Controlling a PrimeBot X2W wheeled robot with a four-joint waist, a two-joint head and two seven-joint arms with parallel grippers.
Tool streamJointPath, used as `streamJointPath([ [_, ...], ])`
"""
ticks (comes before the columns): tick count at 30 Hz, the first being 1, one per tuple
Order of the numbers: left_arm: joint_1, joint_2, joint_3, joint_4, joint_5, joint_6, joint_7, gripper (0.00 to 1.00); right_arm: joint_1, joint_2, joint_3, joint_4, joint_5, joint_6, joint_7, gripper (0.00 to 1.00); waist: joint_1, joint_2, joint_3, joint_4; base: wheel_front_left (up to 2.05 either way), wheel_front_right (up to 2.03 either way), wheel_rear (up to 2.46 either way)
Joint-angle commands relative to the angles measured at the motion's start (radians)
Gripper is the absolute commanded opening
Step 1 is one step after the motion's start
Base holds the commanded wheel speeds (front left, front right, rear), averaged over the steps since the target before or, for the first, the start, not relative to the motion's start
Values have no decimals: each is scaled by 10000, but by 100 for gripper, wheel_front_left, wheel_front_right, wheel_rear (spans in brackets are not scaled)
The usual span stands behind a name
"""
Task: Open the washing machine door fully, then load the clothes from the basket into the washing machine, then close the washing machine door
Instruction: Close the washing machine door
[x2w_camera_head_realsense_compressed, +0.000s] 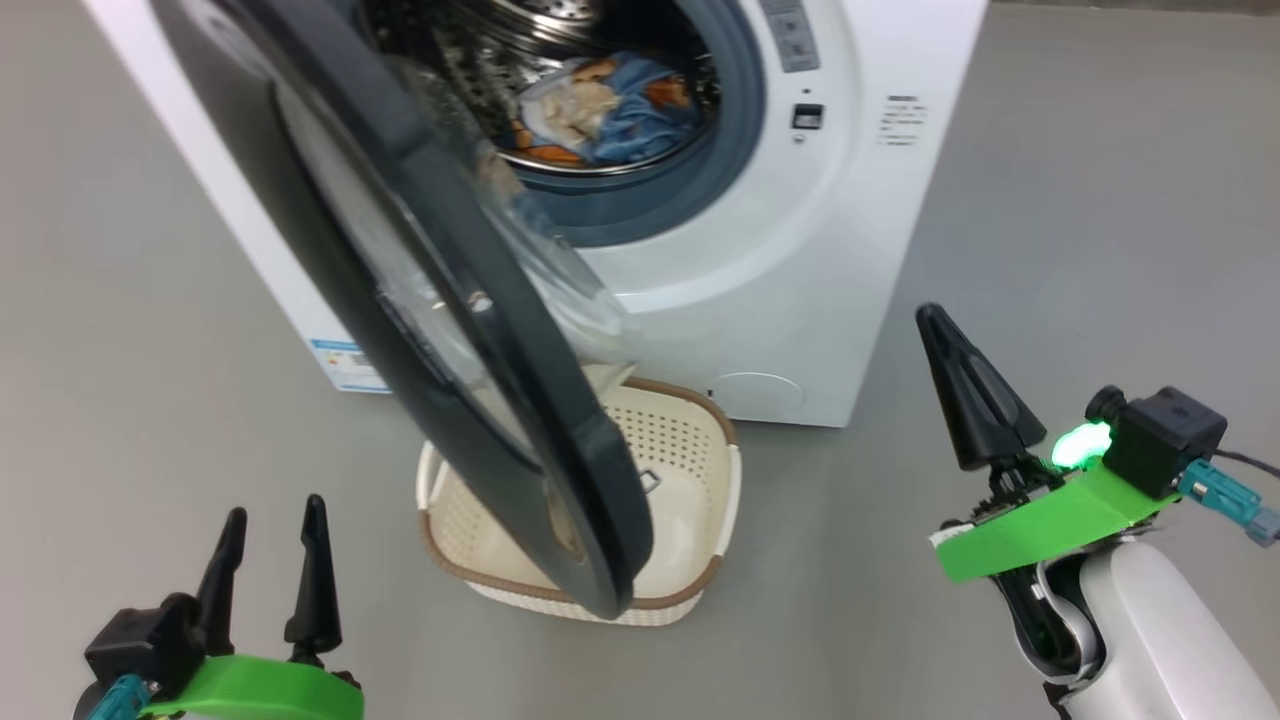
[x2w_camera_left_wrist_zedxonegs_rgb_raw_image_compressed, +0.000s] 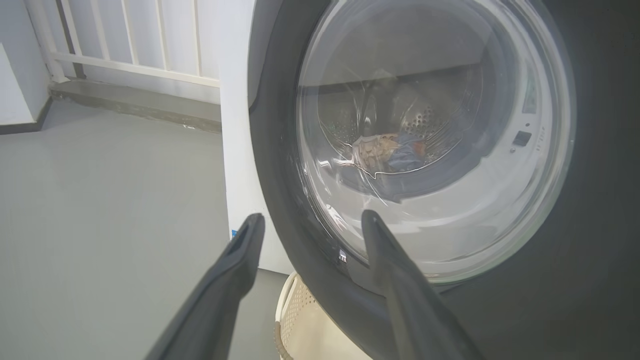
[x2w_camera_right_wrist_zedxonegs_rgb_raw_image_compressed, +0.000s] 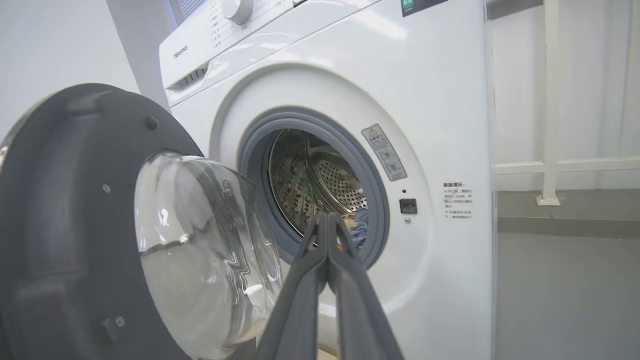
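The washing machine (x2w_camera_head_realsense_compressed: 800, 300) stands on the grey floor (x2w_camera_head_realsense_compressed: 1100, 200) at the far side. Its door (x2w_camera_head_realsense_compressed: 480, 330) is partly open, swung out toward the near left, and its lower edge hangs over the basket (x2w_camera_head_realsense_compressed: 690, 470). The basket sits on the floor just in front of the machine. The clothes (x2w_camera_head_realsense_compressed: 610, 110), blue, orange and cream, lie inside the steel drum (x2w_camera_right_wrist_zedxonegs_rgb_raw_image_compressed: 330, 175). The left pincer (x2w_camera_head_realsense_compressed: 277, 508) is at the near left, well apart from the door, its fingers apart and holding nothing. The right pincer (x2w_camera_head_realsense_compressed: 935, 320) is at the near right, its fingers pressed together with nothing between them, pointing toward the drum opening.
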Motion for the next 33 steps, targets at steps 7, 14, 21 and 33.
streamJointPath([
  [7, -105, 60, 308, -59, -1, -61, -91, 100, -378, 205, 599, -1563, 181, 16, -48, 0, 0, 0, -270, 984, 0, 0, 0],
  [14, -63, 21, 236, -34, 20, -66, -91, 100, -717, 492, 1667, -2798, 268, 16, -48, 0, 0, 0, -445, 1417, 0, 0, 0],
  [21, 28, 5, 237, -56, 9, -67, -91, 100, -966, 520, 3162, -3704, 249, 16, -48, 0, 0, 0, -486, 1684, 0, 0, 0],
  [33, 65, -25, 259, -76, -74, -68, -91, 100, -960, -243, 5536, -1854, -296, 16, -48, 0, 0, 0, -375, 1736, 0, 0, 0],
])
